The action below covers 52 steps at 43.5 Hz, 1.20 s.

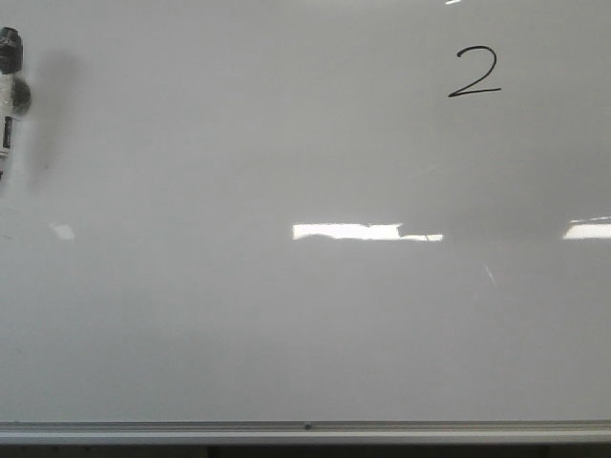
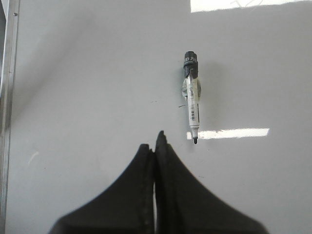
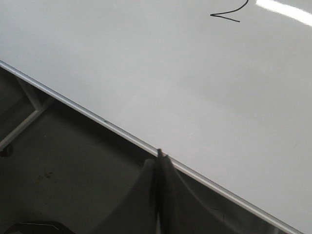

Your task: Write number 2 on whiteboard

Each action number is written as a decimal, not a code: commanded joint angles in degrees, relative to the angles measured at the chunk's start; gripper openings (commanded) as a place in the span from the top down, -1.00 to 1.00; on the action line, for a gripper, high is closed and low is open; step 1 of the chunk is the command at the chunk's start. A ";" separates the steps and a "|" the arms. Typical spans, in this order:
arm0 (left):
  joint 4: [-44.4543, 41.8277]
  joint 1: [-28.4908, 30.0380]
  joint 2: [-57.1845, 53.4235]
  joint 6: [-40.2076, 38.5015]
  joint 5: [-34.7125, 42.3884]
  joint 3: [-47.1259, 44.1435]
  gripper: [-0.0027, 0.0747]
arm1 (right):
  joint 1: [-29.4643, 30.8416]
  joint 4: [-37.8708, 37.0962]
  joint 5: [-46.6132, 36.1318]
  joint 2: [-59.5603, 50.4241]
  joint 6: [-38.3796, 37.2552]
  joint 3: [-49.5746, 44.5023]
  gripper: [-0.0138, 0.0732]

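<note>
The number 2 is drawn in thin black line on the upper right area of the whiteboard. A marker lies flat on the board at its far left, uncapped tip bare, clear of the left gripper, whose fingers are pressed together and empty. The right gripper is likewise closed on nothing, positioned over the board's silver rail.

Off the rail's outer side I see a dark grey floor, scuffed and spotted. A pale frame leg slants across it from under the rail. Bright ceiling light glares back in rectangular patches beyond the rail.
</note>
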<state>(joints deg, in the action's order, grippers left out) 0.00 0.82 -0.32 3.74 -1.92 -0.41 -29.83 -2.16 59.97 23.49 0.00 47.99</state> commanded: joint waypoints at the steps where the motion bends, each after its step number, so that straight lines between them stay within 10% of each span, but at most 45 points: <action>1: 0.62 -0.29 -0.82 -0.02 5.13 -0.24 0.98 | 0.93 -0.86 -3.98 -0.35 0.00 0.45 0.84; 24: 0.62 -0.29 -0.82 -0.02 5.13 -0.24 0.98 | 27.57 7.94 -51.87 -23.69 3.15 -38.03 0.83; 52: 0.62 -0.29 -0.82 -0.02 5.13 -0.24 0.98 | 30.42 7.94 -65.17 -25.21 3.10 -48.69 0.84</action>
<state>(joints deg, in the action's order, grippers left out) 0.00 0.82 -0.32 3.74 -1.92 -0.41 0.92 5.64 0.00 -0.59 2.37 -1.50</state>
